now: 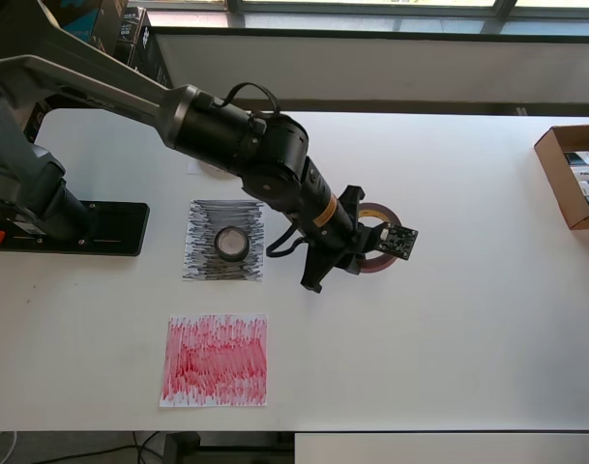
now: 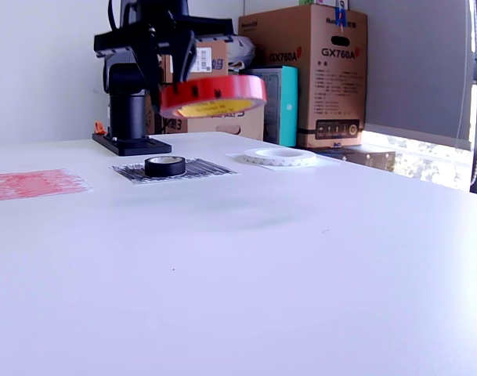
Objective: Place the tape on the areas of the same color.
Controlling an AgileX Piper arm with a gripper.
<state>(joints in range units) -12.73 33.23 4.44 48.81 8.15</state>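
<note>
Holding the red tape roll (image 2: 213,95) up in the air w/ my gripper (image 1: 365,244), clamped on it; in the exterior view the roll hangs clear above the worktop (image 2: 301,258), lying flat, yellowish inner core showing, faint shadow on the surface below it. From overhead only part of the roll's ring peeks out from under my gripper, to the right of the black-scribbled sheet (image 1: 224,240). Exact finger contact on the roll is hidden by the wrist in the overhead view, and in the exterior view the black gripper parts sit above/behind the roll.

Small black tape roll (image 1: 232,244) sits flat on the black-scribbled sheet, roughly centred, touching the paper. Same in the exterior view: black roll on the striped sheet.

Red-scribbled sheet (image 1: 216,360) lies on the worktop below the black one in the overhead view, w/ nothing on it; in the exterior view it's at the exterior view's left edge.

White translucent tape roll (image 2: 280,157) lies flat on a white sheet (image 2: 332,163) at the exterior view's right of the black sheet. Overhead, that roll is mostly hidden under my arm, only a sliver seen above the black sheet.

Arm base (image 1: 76,227) is mounted at overhead left. Open cardboard box (image 1: 573,174) at overhead right edge, well apart from the sheets. Stacked cartons (image 2: 316,74) behind the worktop in the exterior view.
</note>
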